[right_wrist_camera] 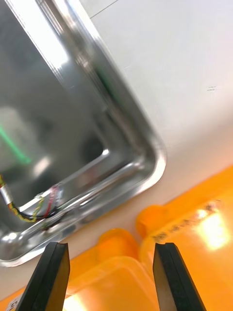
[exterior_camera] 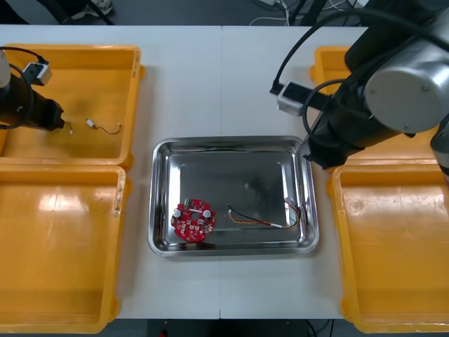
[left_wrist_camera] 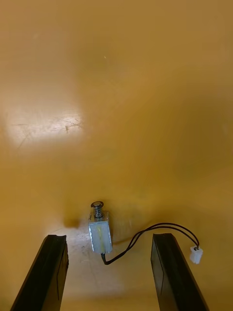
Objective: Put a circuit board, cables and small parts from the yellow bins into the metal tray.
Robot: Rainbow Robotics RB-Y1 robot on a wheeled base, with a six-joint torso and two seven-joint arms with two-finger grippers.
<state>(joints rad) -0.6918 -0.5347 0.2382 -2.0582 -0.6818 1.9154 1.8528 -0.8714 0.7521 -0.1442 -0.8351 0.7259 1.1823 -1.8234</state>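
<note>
Left tool (exterior_camera: pixel 63 126): at 10 o'clock from the metal tray (exterior_camera: pixel 231 142), low inside the far left yellow bin (exterior_camera: pixel 70 50). Its black fingers (left_wrist_camera: pixel 52 269) are spread wide and grip nothing.
Small metal part (left_wrist_camera: pixel 100 232): lies on that bin's floor between the left tool's fingers, touching neither and nearer one of them. A thin black cable (left_wrist_camera: pixel 145 231) curls from it to a white plug (left_wrist_camera: pixel 195 254) beside the other finger.
Right tool (right_wrist_camera: pixel 111 248): at 2 o'clock from the tray, wide open and empty. It hangs over the strip of bench (right_wrist_camera: pixel 184 73) between the tray's rounded corner and the rims of the right yellow bins (right_wrist_camera: pixel 194 228).
Metal tray: sits at the bench's centre between the two pairs of bins, shiny inside.
Round red circuit board (exterior_camera: pixel 193 215): flat on the tray floor at 7 o'clock.
Red and yellow cable (exterior_camera: pixel 263 219): at 5 o'clock in the tray, just beside the board but apart from it. It runs toward the right wall, where its white plug end lies.
</note>
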